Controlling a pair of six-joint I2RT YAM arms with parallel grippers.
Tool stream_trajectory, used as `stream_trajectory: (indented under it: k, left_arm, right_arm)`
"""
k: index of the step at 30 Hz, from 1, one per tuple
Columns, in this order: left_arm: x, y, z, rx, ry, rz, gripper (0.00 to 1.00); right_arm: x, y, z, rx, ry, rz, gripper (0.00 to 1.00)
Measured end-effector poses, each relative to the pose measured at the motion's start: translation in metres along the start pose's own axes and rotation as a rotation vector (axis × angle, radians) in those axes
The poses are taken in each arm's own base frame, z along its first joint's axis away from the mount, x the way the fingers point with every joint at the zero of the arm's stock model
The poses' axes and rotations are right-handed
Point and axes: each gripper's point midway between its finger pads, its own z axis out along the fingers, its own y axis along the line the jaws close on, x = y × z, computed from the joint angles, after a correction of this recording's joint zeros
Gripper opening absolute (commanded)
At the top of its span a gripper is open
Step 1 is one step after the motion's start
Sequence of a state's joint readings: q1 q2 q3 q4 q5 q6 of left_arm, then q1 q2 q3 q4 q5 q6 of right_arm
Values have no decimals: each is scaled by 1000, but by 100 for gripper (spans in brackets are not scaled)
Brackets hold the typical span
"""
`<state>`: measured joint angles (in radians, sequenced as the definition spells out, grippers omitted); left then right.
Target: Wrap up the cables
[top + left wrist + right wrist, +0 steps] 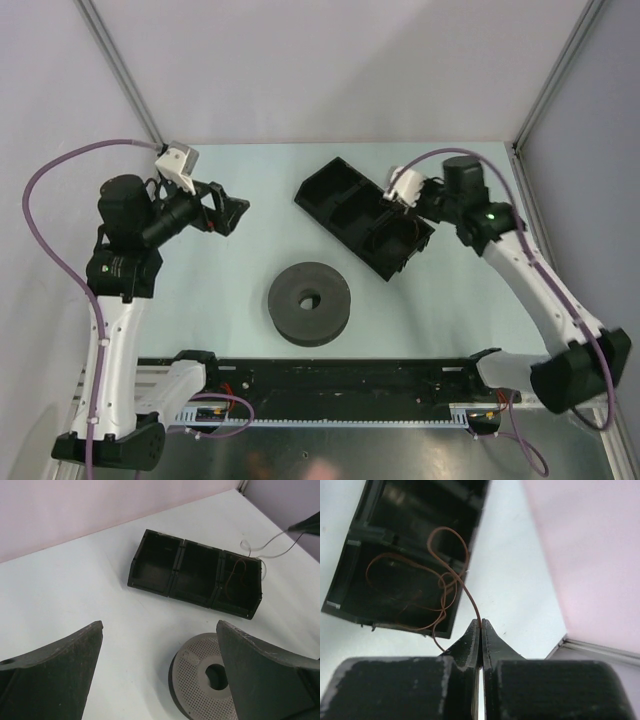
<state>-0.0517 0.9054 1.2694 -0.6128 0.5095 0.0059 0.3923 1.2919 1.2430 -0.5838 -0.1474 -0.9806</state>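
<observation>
The cables are one thin brown wire (451, 568), looped loosely in the end compartment of a black three-compartment bin (350, 582). My right gripper (480, 624) is shut on one strand of the wire, just beyond the bin's end wall. The left wrist view shows the wire (234, 575) in the bin's right compartment, with a strand running up to the right gripper's tip (304, 526). From above, the right gripper (412, 218) hangs over the bin's right end. My left gripper (160, 625) is open and empty, left of the bin.
A dark grey round spool (309, 302) with a centre hole lies flat at the table's middle, in front of the bin (340, 200); its perforated face (202, 677) shows beneath the left gripper. Walls and a metal post (600, 647) enclose the table's back and right.
</observation>
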Motion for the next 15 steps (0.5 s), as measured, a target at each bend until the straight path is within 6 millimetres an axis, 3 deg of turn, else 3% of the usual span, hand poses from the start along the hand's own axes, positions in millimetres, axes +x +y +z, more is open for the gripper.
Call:
stream_trajectory:
  k: [5,11,15]
  left_arm:
    - [-6,-11,1,71,-10,25,100]
    - [-3,-29,8,212,12,21,99]
    - [-13,-44,6,308,-18,48,99]
  right_arm:
    - [-38,-39,-64,178,-196,115,0]
    - [-103,-73,-136,290,-461,196,0]
    - [-141,-91,-182,335,-619,235,0]
